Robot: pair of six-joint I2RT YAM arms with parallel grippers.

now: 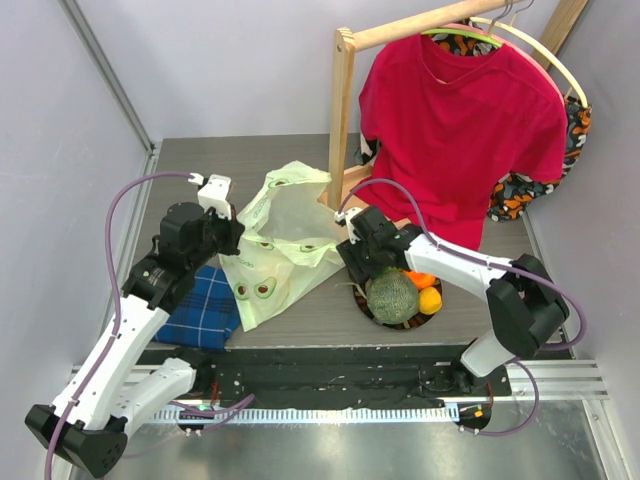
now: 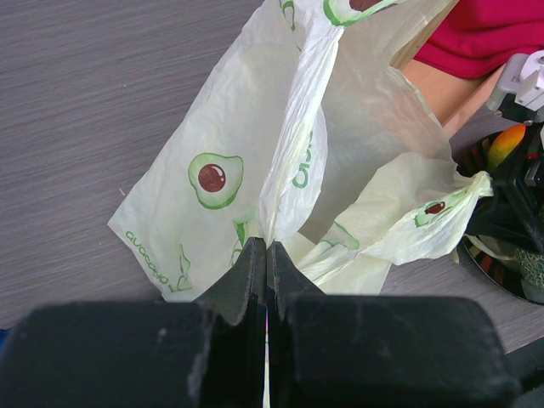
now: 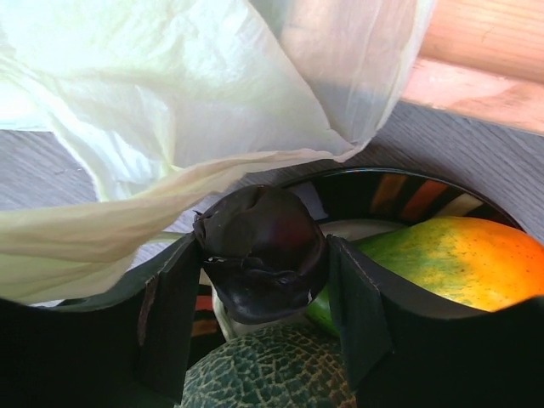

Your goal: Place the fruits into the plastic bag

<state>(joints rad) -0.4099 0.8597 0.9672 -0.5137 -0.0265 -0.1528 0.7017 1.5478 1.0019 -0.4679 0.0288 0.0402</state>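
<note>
Over the plate (image 3: 408, 191), right pincer (image 3: 263, 263) clamps the dark purple piece (image 3: 259, 234), left pincer (image 2: 268, 259) pinches the plastic bag (image 2: 246, 110); nothing visibly bagged yet.

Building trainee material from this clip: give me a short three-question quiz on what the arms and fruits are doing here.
1. True or false: the left jaws are pinched shut on the plastic bag.
2. Which thing sits between the right jaws? A orange, B dark purple fruit, C lemon.
3. Fill in: the melon rests on a dark ___.
Key: 1 true; 2 B; 3 plate.
</note>
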